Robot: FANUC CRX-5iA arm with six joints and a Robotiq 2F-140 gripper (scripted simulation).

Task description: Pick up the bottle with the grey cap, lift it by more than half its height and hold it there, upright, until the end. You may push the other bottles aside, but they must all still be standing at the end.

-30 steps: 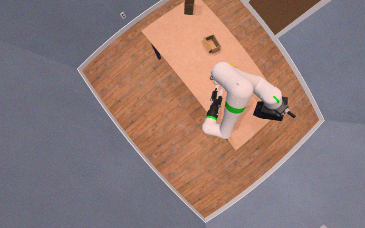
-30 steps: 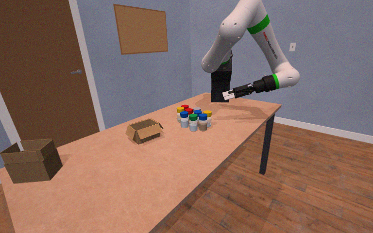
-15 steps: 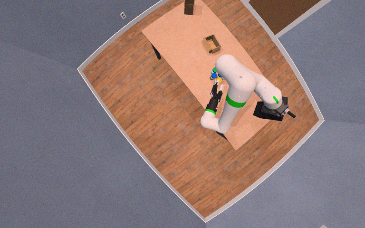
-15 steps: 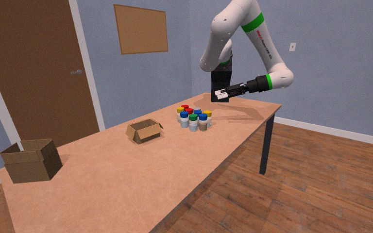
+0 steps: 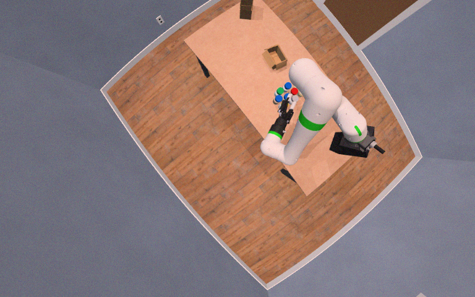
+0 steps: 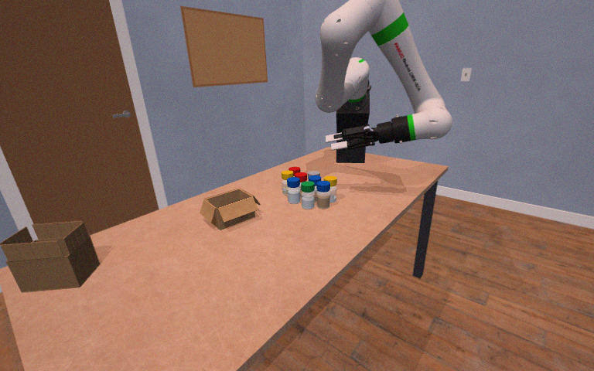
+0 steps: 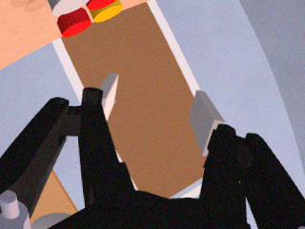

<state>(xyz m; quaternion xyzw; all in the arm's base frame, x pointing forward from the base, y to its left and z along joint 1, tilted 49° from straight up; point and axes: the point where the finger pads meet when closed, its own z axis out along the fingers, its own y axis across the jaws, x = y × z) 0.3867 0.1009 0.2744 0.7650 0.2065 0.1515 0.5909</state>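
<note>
The bottle with the grey cap [image 6: 313, 173] stands upright at the back of a tight cluster of bottles on the table [image 6: 209, 280]. Around it are bottles with red [image 6: 300, 176], blue [image 6: 322, 185], green [image 6: 308, 186] and yellow [image 6: 330, 180] caps, all standing. My gripper [image 6: 331, 142] [image 5: 285, 104] [image 7: 154, 96] is open and holds nothing. It lies level in the air, well above the caps and just past the grey-cap side of the cluster, touching no bottle. In the wrist view the cluster sits at the top left edge, partly cut off.
A small open cardboard box [image 6: 229, 207] [image 5: 275, 57] lies left of the cluster. A bigger box [image 6: 50, 253] [image 5: 246, 8] stands at the table's far end. The robot base [image 6: 350, 153] [image 5: 352, 143] stands on the table behind the bottles. The table edge runs well clear of the cluster's right.
</note>
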